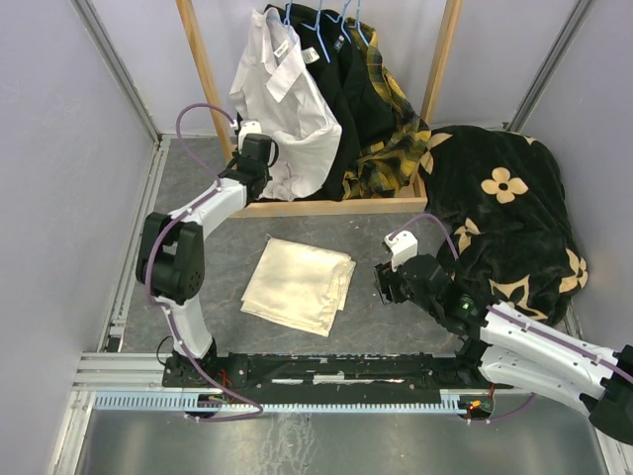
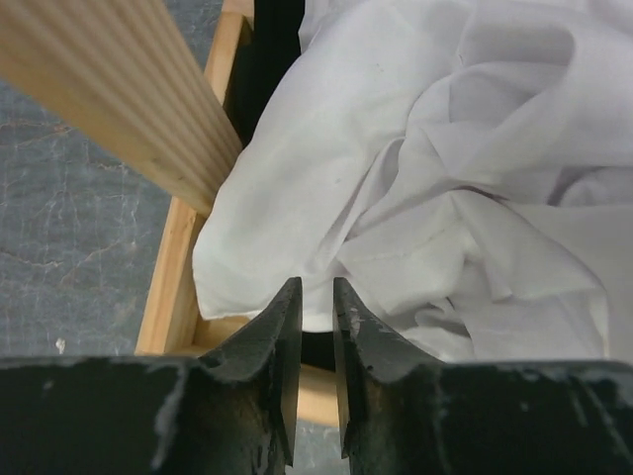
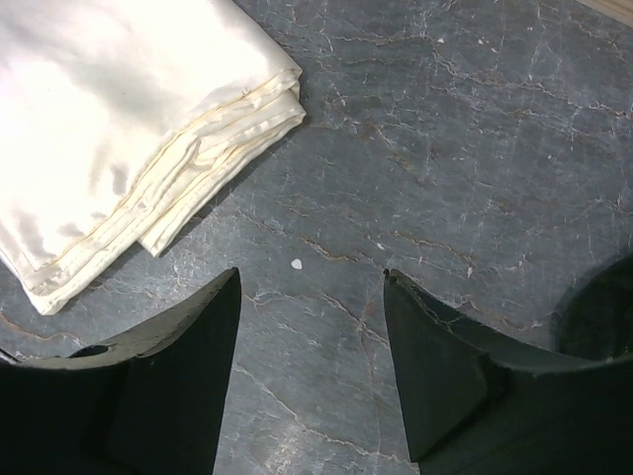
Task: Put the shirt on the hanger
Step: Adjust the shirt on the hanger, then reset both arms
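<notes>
**White shirt at the far left of the rack; both grippers empty**

Top view: the white long-sleeved button-up shirt (image 1: 282, 99) droops from a thin light-blue wire hanger (image 1: 288, 16) on the wooden rack (image 1: 201, 79). The left gripper (image 1: 262, 153) is at its near-left edge and the right gripper (image 1: 388, 282) is over the grey worktop (image 1: 396, 228). Left wrist: jaws a slit apart, clamping nothing, cloth just beyond. Right wrist: jaws wide, empty, beside a cream folded cloth (image 3: 109, 119). The shirt looks light, limp and likely to slip; pinch the collar or a shoulder seam.

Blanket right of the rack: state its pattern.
The blanket is black with cream flowers; top external view.
</notes>
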### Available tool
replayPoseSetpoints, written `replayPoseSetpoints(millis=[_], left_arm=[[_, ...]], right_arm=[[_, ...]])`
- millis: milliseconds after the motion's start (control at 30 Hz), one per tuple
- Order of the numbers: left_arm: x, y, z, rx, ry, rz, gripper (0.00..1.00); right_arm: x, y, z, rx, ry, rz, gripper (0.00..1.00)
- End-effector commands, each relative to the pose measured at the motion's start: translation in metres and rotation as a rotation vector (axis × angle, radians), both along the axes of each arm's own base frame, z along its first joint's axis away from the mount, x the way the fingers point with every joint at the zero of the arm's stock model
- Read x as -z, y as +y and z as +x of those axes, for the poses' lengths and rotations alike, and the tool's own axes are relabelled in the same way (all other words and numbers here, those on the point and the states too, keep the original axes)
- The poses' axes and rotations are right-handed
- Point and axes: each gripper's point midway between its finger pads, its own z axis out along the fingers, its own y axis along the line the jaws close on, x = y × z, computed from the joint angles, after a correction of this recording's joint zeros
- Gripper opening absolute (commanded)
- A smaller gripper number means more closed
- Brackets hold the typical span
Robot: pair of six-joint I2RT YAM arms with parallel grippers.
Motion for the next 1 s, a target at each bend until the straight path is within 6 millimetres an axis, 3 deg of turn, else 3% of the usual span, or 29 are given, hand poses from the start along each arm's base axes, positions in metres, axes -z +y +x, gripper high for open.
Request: replayPoseSetpoints(millis=[0, 200, 367, 500, 600, 767, 833, 900, 967], left_arm=[[-0.003, 0.008, 0.029, -0.033, -0.036, 0.057, 0.23], [0.030, 0.020, 0.051, -0.060, 0.030, 0.091, 0.20], [0.048, -0.009, 0.072, 0.075, 0.057, 0.035, 0.22], [0.040, -0.016, 0.072, 0.103, 0.047, 0.005, 0.23], [0.017, -0.008, 0.053, 0.057, -0.001, -0.034, 0.30], [-0.018, -0.002, 0.003, 0.015, -0.066, -0.160, 0.48], [-0.025, -0.002, -0.019, 0.017, -0.072, -0.192, 0.52], [-0.034, -0.001, -0.040, 0.021, -0.083, -0.220, 0.58], [-0.048, 0.000, -0.061, 0.035, -0.109, -0.247, 0.62]], right_arm=[[-0.023, 0.006, 0.002, 0.002, -0.024, 0.060, 0.65], [-0.024, 0.001, -0.002, 0.003, -0.019, 0.052, 0.62], [-0.027, -0.001, -0.002, 0.006, -0.021, 0.051, 0.64], [-0.032, 0.001, 0.000, 0.007, -0.028, 0.056, 0.65], [-0.037, 0.002, 0.001, 0.009, -0.039, 0.060, 0.68], [-0.057, 0.000, 0.007, 0.021, -0.078, 0.060, 0.76], [-0.070, -0.004, 0.012, 0.058, -0.105, 0.066, 0.82], [-0.083, -0.008, 0.017, 0.098, -0.134, 0.077, 0.95], [-0.097, -0.010, 0.021, 0.117, -0.158, 0.085, 0.99]])
